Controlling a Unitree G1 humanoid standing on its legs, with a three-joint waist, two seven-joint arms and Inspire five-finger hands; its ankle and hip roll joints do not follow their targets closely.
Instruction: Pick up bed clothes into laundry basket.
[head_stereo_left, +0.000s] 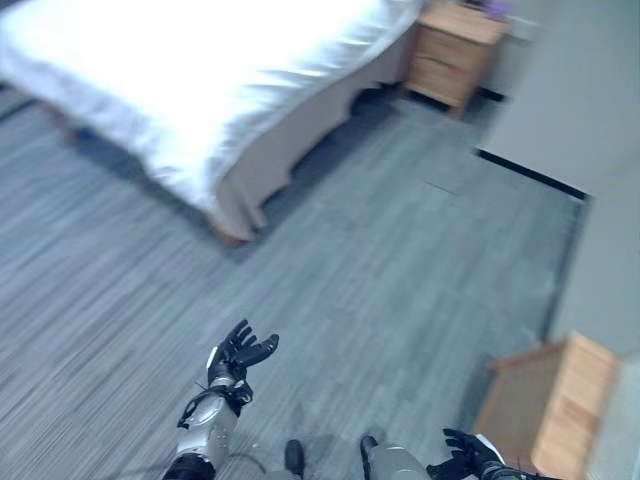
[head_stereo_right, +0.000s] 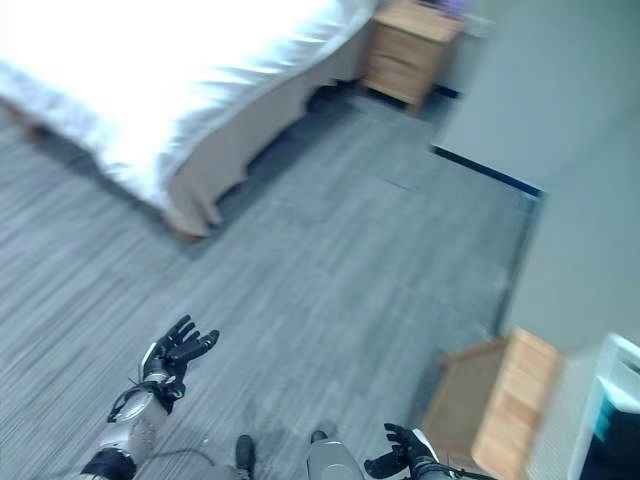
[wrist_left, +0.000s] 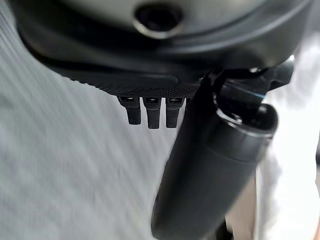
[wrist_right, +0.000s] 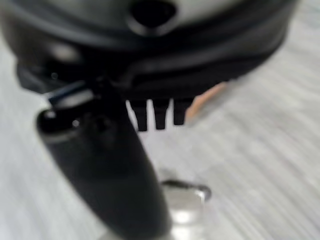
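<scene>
A bedroom with a grey, streaked carpet floor (head_stereo_left: 400, 270) and pale grey walls. Far ahead and to the robot's left stands a bed (head_stereo_left: 190, 90) covered in white bedding (head_stereo_left: 150, 60), with a beige skirt hanging down its near side. No separate piece of clothing can be made out on the bright bedding, and no laundry basket can be identified anywhere.

The task appears to be at its very start. The robot stands well apart from the bed, with open floor between, and nothing has been picked up. It seems that walking to the bed, finding and gripping the clothes, and locating the basket all remain.

The left hand (head_stereo_left: 240, 355) is raised over the floor in front of the robot, fingers spread and loosely relaxed, holding nothing; its wrist view shows the fingers straight and the thumb standing free. The right hand (head_stereo_left: 465, 455) sits low at the near right, fingers likewise relaxed and empty.

Beside the far end of the bed, a wooden nightstand (head_stereo_left: 455, 50) stands against the wall. To the robot's near right is a low wooden cabinet (head_stereo_left: 560, 400), close to the right hand, and beside it the corner of a white appliance (head_stereo_right: 610, 420). The cabinet could catch the right arm if the robot turns; otherwise the route to the bed looks unobstructed.
</scene>
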